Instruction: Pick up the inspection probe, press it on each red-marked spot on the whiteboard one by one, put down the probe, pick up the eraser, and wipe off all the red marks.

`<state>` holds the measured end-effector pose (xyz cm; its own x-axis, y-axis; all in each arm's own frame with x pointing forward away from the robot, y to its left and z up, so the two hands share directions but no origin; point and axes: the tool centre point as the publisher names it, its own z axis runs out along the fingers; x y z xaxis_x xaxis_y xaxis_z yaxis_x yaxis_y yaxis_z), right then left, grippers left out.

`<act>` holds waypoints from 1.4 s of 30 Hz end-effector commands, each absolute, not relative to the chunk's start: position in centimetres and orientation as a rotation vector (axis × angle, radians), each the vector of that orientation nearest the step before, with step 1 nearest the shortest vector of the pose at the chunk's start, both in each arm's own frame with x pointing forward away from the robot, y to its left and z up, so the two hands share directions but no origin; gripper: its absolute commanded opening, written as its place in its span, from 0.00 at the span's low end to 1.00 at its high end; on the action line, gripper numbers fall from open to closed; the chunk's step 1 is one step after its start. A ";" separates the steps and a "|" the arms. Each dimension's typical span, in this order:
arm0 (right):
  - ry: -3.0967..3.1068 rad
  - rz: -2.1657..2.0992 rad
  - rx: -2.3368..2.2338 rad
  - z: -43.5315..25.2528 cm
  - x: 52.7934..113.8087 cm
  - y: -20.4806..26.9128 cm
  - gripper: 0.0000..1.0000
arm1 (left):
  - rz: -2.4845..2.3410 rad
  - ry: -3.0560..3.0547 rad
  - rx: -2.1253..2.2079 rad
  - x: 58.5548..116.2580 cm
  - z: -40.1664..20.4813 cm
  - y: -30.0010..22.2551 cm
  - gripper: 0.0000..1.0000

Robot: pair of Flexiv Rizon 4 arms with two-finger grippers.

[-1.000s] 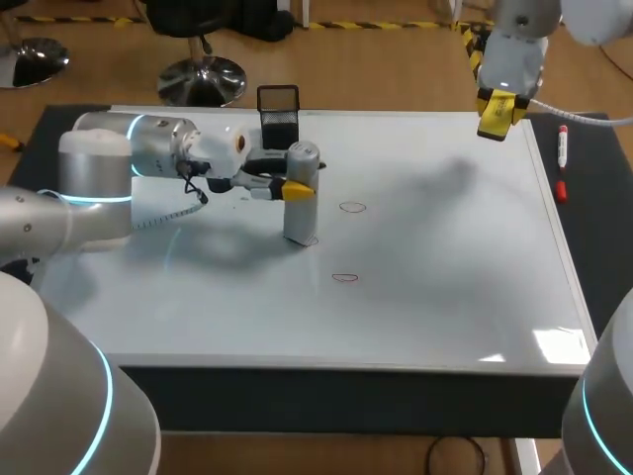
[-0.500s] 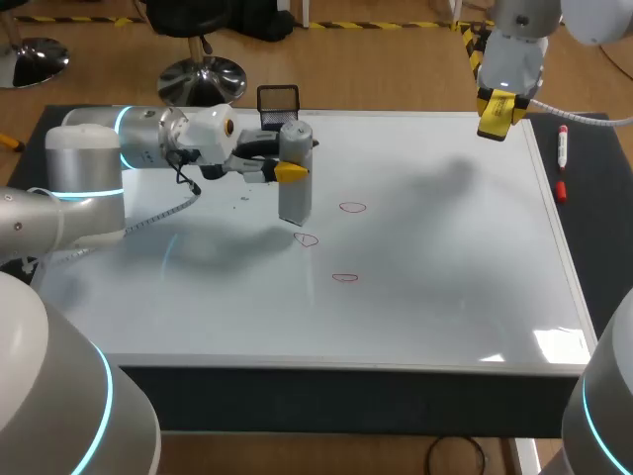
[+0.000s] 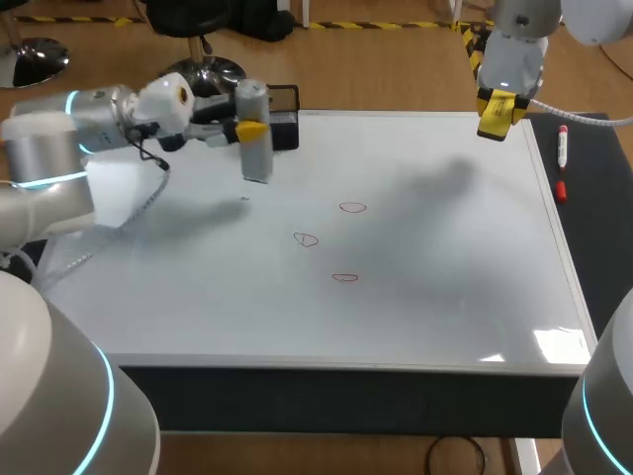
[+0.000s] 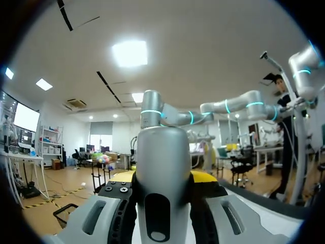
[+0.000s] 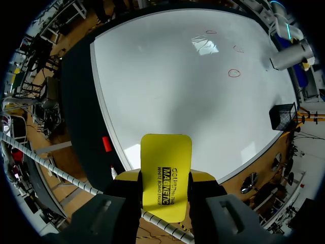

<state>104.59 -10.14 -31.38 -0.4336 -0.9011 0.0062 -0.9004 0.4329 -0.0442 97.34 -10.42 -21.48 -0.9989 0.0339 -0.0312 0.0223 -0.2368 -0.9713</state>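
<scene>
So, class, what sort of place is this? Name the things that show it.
Probably a robotics test bench: over a flat whiteboard, the left end effector grips a grey probe and the right end effector a yellow eraser.

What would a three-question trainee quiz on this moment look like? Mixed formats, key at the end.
1. True or false: the right gripper is empty.
2. How many red marks are on the whiteboard?
3. Where is the probe? A: lying flat on the whiteboard. B: held upright in the left gripper. C: in the right gripper.

Key: 1 false, it is shut on the yellow eraser; 2 three; 3 B.
</scene>
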 end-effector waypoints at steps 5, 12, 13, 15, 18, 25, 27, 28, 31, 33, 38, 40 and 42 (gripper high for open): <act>2.642 -0.067 -1.665 -31.2 104.5 -10.3 0.00 | 2.478 -2.006 0.010 99.7 -20.6 -6.8 0.00; 2.642 -0.067 -1.665 -31.2 104.5 -10.3 0.00 | 2.511 -2.035 0.074 102.3 -20.3 -3.7 0.00; 2.642 -0.067 -1.665 -31.2 104.5 -10.3 0.00 | 2.517 -2.040 0.091 102.6 -20.4 -3.3 0.00; 2.642 -0.067 -1.665 -31.2 104.5 -10.3 0.00 | 2.529 -2.030 0.106 103.3 -20.4 -2.6 0.00; 2.642 -0.067 -1.665 -31.2 104.5 -10.3 0.00 | 2.538 -2.037 0.132 104.4 -20.5 -1.3 0.00; 2.642 -0.067 -1.665 -31.2 104.5 -10.3 0.00 | 2.563 -2.047 0.166 105.8 -20.4 0.6 0.00; 2.642 -0.067 -1.665 -31.2 104.5 -10.3 0.00 | 2.568 -2.042 0.170 106.1 -20.5 1.0 0.00; 2.642 -0.067 -1.665 -31.2 104.5 -10.3 0.00 | 2.569 -2.043 0.172 106.2 -20.6 1.1 0.00; 2.642 -0.067 -1.665 -31.2 104.5 -10.3 0.00 | 2.574 -2.040 0.182 106.1 -20.8 1.3 0.00; 2.642 -0.067 -1.665 -31.2 104.5 -10.3 0.00 | 2.573 -2.040 0.198 106.2 -21.0 1.5 0.00; 2.642 -0.067 -1.665 -31.2 104.5 -10.3 0.00 | 2.575 -2.032 0.220 105.8 -21.3 1.5 0.00; 2.642 -0.067 -1.665 -31.2 104.5 -10.3 0.00 | 2.576 -2.031 0.221 105.8 -21.3 1.5 0.00; 2.642 -0.067 -1.665 -31.2 104.5 -10.3 0.00 | 2.576 -2.031 0.221 105.8 -21.3 1.5 0.00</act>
